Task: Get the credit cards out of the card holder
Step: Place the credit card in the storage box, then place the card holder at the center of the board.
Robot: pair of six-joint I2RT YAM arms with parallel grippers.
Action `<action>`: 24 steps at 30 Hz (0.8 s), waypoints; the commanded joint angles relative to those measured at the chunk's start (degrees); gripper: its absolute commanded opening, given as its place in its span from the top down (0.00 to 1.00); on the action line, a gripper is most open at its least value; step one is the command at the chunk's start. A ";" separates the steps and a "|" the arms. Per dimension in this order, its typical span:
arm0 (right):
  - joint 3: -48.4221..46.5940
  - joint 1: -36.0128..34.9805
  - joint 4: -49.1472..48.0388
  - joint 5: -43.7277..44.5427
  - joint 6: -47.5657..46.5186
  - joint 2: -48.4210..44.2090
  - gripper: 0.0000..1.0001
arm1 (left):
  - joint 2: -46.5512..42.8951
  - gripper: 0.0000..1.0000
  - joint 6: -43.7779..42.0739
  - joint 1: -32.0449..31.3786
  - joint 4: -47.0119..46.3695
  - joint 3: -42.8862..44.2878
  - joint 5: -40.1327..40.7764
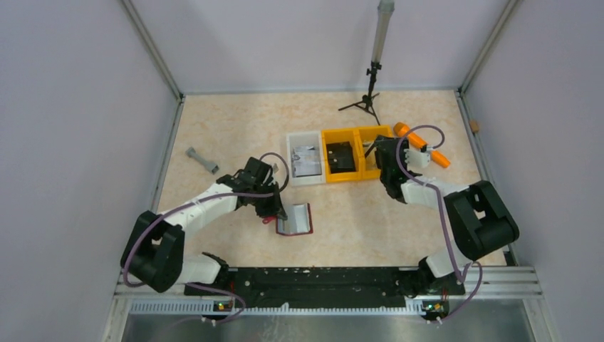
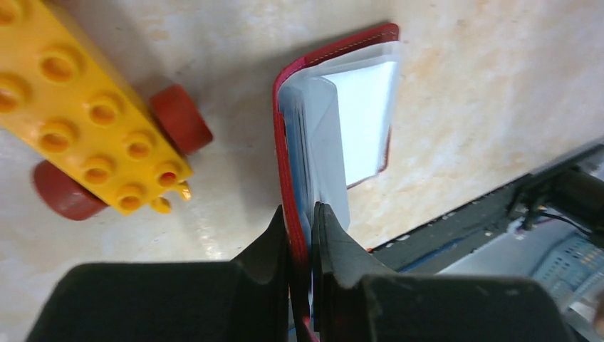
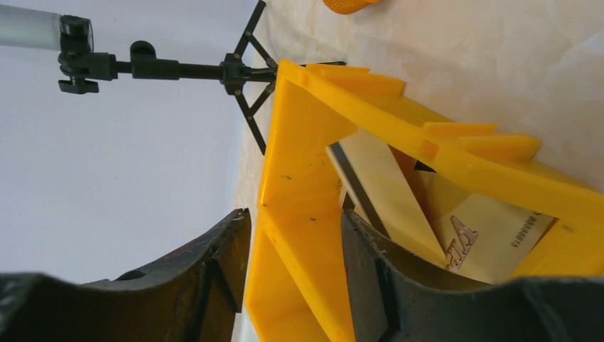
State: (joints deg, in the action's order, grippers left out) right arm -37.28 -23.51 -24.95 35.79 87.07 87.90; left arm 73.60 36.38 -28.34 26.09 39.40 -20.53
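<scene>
Two credit cards [image 3: 491,239] at least are lying in the yellow bin [image 3: 299,178], up at about 2 o'clock from the middle of the table. One shows a dark stripe and one has raised print. The right gripper [image 3: 293,217] hangs over that bin with its jaws spread, one finger on each side of the bin's wall and nothing pinched. To us that reads like the bin is the drop-off spot for whatever comes out of the wallet.

The card holder [image 1: 295,219] sits open on the table at about 7 o'clock from centre, well apart from the bins. The left gripper [image 2: 299,235] has its fingers pressed together on the holder's maroon cover, at its 10 o'clock corner in the top view. We reckon that pinch is there to pin the thing down and hold it open, so the other arm can tug a card out without dragging the whole wallet along. Makes sense, since it looks light and floppy.

In the left wrist view the greyish sleeves fan up and there's a pale rectangle in one. We can't tell if that's a card or just an empty pocket. A yellow toy block [image 2: 92,121] with red wheels lies near the holder at its 9 o'clock in that view, not touching.

Our guess is the right arm's next job is swinging over to check those sleeves.
</scene>
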 commanded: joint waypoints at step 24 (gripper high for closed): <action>9.55 0.44 10.83 -7.21 -23.57 -34.87 0.46 | 17.60 0.11 3.19 -18.04 28.55 31.09 23.21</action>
State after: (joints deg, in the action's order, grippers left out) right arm -29.08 -23.46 -15.11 31.55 70.61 57.04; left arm 96.07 37.93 -45.30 52.07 67.61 1.91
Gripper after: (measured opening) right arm 0.550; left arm 0.888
